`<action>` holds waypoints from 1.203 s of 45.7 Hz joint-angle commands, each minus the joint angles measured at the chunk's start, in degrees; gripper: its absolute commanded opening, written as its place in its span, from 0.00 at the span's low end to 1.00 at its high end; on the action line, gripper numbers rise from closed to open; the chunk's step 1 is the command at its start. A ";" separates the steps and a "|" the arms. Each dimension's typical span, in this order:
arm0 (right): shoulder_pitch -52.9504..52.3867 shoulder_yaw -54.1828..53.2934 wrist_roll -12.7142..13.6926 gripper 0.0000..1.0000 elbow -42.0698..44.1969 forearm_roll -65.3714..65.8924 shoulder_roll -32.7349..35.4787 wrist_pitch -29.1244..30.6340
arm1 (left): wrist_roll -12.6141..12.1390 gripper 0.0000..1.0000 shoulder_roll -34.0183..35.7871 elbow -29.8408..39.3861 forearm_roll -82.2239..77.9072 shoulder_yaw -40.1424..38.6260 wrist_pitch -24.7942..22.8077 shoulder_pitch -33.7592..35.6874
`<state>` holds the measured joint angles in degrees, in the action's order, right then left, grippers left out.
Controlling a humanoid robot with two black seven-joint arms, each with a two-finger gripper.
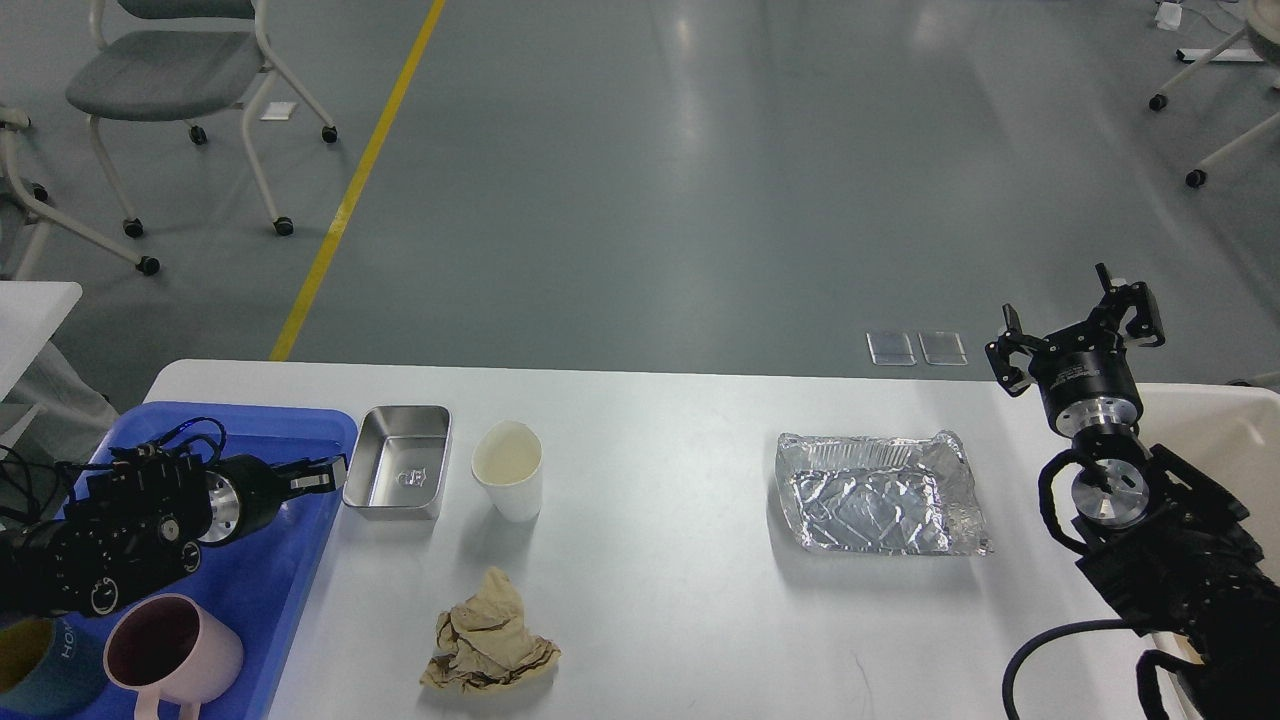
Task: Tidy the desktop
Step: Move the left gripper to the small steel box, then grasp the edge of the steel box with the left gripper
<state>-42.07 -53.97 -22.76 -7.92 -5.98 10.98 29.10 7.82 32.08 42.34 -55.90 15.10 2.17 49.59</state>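
The white desktop [680,600] holds a steel tin [397,475], a white paper cup [508,468], a crumpled brown paper [488,640] and a crumpled foil tray [880,495]. My left gripper [322,474] reaches over the blue tray [290,560] with its tips at the tin's left wall. Its fingers are dark and seen side-on, so I cannot tell whether they are shut or holding the tin. My right gripper [1075,330] is open and empty, raised above the desktop's far right corner, to the right of the foil tray.
The blue tray at the left holds a pink mug [170,650] and a teal mug [40,665]. A cream bin [1215,440] stands at the right edge behind my right arm. Wheeled chairs [170,70] stand on the floor beyond.
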 commanded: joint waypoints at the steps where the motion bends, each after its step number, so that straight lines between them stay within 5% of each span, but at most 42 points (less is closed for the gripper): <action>1: -0.03 0.00 -0.09 1.00 0.01 0.00 0.01 0.00 | 0.00 0.45 -0.62 -0.24 0.00 -0.42 -0.06 -0.02; 40: -0.03 0.00 0.00 1.00 -0.17 0.00 0.01 0.00 | -0.09 0.30 -4.48 -2.96 -0.09 -0.16 -0.58 -0.37; 55: 0.06 0.00 0.00 1.00 -0.08 0.00 0.01 0.00 | 0.00 0.17 -4.13 -2.96 -0.44 0.02 -0.85 -1.34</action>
<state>-42.05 -53.97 -22.79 -8.01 -5.97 10.99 29.09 7.75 27.84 39.38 -56.29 15.11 1.43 48.25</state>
